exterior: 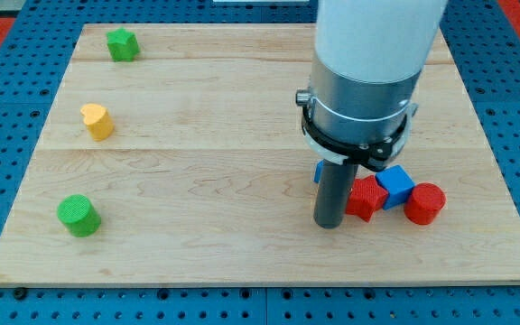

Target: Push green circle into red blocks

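The green circle (78, 215) lies at the view's lower left of the wooden board (197, 153). Two red blocks sit at the lower right: a red star-like block (366, 198) and a red circle (424, 203), with a blue cube (394, 185) between them. My tip (329, 224) stands just left of the red star-like block, touching or nearly touching it, far to the right of the green circle. A second blue block (318, 171) shows partly behind the rod.
A green star-like block (122, 43) sits at the top left. A yellow block (97, 121) lies at the left middle. The arm's wide white and grey body (364, 63) hides part of the board's upper right.
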Controlling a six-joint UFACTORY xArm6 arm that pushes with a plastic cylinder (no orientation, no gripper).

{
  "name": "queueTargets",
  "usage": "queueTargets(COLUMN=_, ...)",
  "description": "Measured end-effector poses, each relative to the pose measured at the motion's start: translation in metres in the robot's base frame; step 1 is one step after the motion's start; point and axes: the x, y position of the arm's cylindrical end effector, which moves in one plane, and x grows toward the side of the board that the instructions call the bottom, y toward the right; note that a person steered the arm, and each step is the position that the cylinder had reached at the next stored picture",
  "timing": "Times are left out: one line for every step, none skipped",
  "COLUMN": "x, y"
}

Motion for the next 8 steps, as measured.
queueTargets(x=0.038, y=-0.053)
queueTargets(x=0.052, y=-0.155)
queueTargets(x=0.053, y=-0.272)
queueTargets(x=0.013, y=-0.328)
queueTargets(x=-0.021, y=-0.291)
queueTargets(x=-0.021, y=-0.231)
queueTargets(x=0.016, y=-0.191)
queueTargets(x=0.029, y=-0.195)
